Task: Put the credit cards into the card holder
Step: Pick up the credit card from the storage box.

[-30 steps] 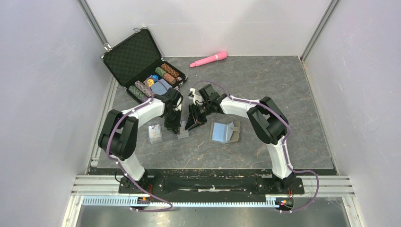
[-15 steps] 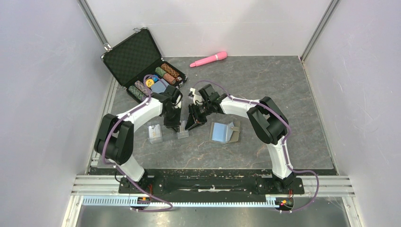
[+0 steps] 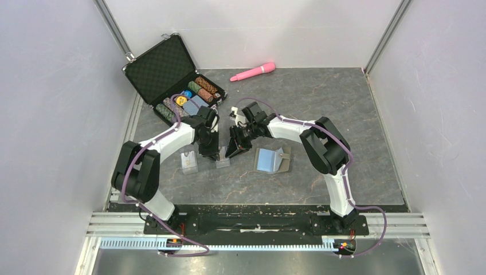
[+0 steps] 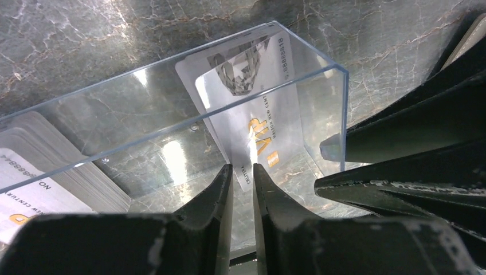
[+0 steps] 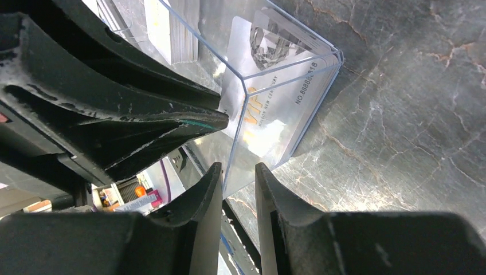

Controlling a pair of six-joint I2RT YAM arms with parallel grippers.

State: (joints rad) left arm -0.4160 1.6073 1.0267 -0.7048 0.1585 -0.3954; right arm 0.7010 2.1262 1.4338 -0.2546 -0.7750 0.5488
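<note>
Two clear plastic boxes (image 3: 188, 162), one open khaki folding wallet (image 3: 271, 160), one black hard case (image 3: 163, 69), one pink plastic stick (image 3: 253, 71), two white robot arms (image 3: 172, 135).

Lab robot cell; white panel walls (image 3: 51, 114) left, right and far; aluminium posts (image 3: 114, 28) in the far corners; slotted rail (image 3: 258, 226) on the near edge carrying two bolted arms (image 3: 172, 134); grey stone-look table (image 3: 344, 103).

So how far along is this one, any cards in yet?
Done: only the setup. The holder lies open and no card shows in it.
In hand: the right gripper clamps a wall of the clear box, while the left gripper is part open at the one card standing inside it.
Left: lift that card out, slot it into the holder, then do the same for the stack beside the box.
</note>
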